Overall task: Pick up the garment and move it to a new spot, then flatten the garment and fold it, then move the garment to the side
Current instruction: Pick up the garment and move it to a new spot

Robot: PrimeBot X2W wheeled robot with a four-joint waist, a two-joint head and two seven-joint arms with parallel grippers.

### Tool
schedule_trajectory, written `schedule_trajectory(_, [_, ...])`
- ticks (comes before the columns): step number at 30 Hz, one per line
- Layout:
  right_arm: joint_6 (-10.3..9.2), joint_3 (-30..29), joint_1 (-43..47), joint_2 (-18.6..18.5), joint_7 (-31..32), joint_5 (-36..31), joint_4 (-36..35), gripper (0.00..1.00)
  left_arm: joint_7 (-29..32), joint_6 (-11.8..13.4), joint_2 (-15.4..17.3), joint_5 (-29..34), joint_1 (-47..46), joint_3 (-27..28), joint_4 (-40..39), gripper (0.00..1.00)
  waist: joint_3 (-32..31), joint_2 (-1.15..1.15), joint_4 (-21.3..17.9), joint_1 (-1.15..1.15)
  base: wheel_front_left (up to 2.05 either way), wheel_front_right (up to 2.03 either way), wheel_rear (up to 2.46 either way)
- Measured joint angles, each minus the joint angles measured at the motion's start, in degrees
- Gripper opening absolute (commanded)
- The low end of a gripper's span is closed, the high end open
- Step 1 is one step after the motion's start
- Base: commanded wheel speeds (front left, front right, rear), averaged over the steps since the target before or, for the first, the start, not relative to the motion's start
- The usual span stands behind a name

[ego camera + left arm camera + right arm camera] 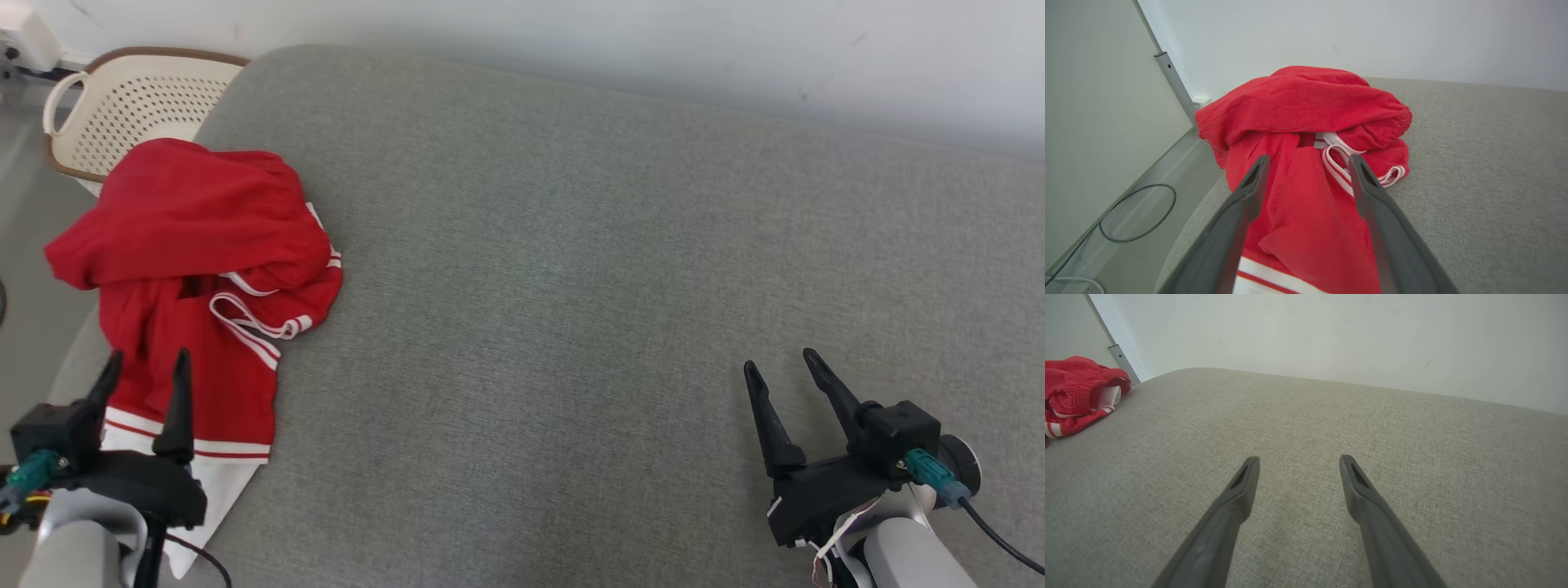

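Note:
The garment (196,269) is red with white stripes and lies crumpled in a heap at the left edge of the grey cushioned surface (588,310); part of it hangs over that edge. My left gripper (147,363) hovers open just over the garment's near end, and in the left wrist view the garment (1306,134) fills the space between and beyond the spread fingers of that gripper (1308,161). My right gripper (780,363) stands open over bare cushion at the lower right, far from the garment (1077,392), which shows at the far left of the right wrist view beyond that gripper (1298,461).
A cream perforated basket (122,106) with a brown rim stands behind the garment at the upper left, off the cushion. A white wall runs along the back. On the floor to the left lies a dark cable (1139,212).

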Motion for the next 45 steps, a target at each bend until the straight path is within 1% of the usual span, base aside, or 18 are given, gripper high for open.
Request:
schedule_trajectory(12, [0.0,0.18,-1.34,-1.69,0.0,0.54,-0.71,1.0,0.01,0.6,4.57,1.79,-9.72,0.25,6.0,1.0,5.04,0.0,-3.03,0.0,0.0,0.0,0.0])
schedule_trajectory(20, [0.0,-0.18,-2.71,-2.21,-0.04,0.86,-1.31,1.0,0.0,1.69,8.16,3.38,-16.53,-0.65,8.79,1.0,8.54,0.0,-4.81,0.0,0.0,0.0,0.0])
schedule_trajectory(28, [0.04,-0.76,-4.04,-1.99,-0.2,1.16,-2.1,1.0,0.0,4.15,10.12,4.03,-22.25,-1.32,18.08,1.0,11.0,0.0,-7.07,-0.01,0.0,0.0,0.0])
schedule_trajectory(31, [0.04,-1.43,-4.3,-1.66,-0.25,1.16,-2.38,1.0,0.33,4.42,10.37,3.2,-24.22,-0.68,22.4,1.0,11.81,0.0,-8.01,-0.01,0.0,0.0,0.0])
schedule_trajectory(32, [0.04,-1.66,-4.33,-1.6,-0.26,1.16,-2.5,1.0,0.33,4.35,10.39,2.93,-24.82,-0.64,23.23,0.9,12.07,0.0,-8.3,-0.01,0.0,0.0,0.0])
schedule_trajectory(33, [0.05,-1.91,-4.37,-1.52,-0.26,1.16,-2.69,1.0,0.32,4.2,10.42,2.88,-25.38,-0.67,23.79,0.0,12.33,0.0,-8.55,-0.01,0.0,0.0,0.0])
schedule_trajectory(37, [0.05,-2.72,-4.38,-1.15,-0.43,1.1,-3.04,1.0,0.26,3.79,10.47,2.32,-26.63,-0.83,25.99,0.0,12.92,0.0,-9.28,-0.01,0.0,0.0,0.0])
schedule_trajectory(39, [0.05,-3.08,-4.38,-0.78,-0.43,1.1,-3.01,1.0,0.19,3.48,10.5,2.13,-26.85,-1.21,25.91,0.0,12.83,0.0,-9.44,-0.01,0.0,0.0,0.0])
schedule_trajectory(44, [0.05,-3.33,-4.2,0.35,-0.35,1.11,-2.41,1.0,0.07,2.13,10.45,2.23,-27.61,-2.93,15.66,0.0,11.81,0.0,-9.52,-0.01,0.0,0.0,0.0])
schedule_trajectory(45, [0.05,-3.33,-4.2,0.35,-0.35,1.11,-2.41,1.0,0.07,2.13,10.45,2.23,-27.61,-2.93,15.66,0.0,11.81,0.0,-9.52,-0.01,0.0,0.0,0.0])
